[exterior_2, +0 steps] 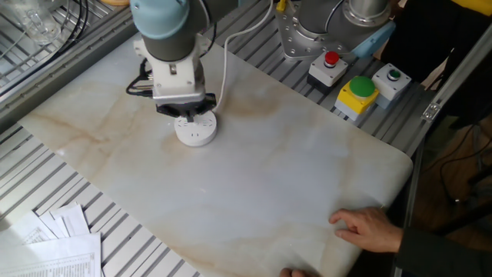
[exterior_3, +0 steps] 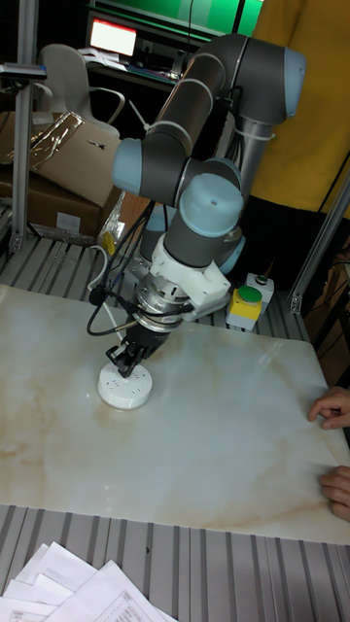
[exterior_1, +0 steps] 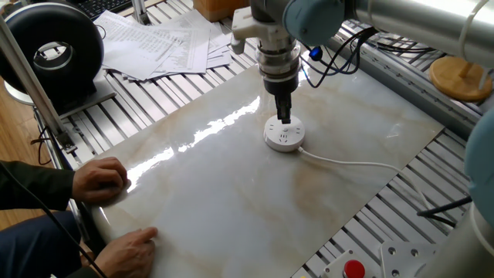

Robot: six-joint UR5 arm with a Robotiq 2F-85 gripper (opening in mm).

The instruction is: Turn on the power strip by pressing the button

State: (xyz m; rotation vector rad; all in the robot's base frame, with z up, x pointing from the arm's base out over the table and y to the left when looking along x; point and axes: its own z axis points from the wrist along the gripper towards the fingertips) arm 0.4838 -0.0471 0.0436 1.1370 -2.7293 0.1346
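While my gripper hangs over strip, fingertips at its far edge, jaws nearly shut. Strip sits mid-slab on marble slab, cord trailing right. Person's hands rest on slab's near-left edge, well apart. Papers far left, off slab. Button boxes beside slab's right end.
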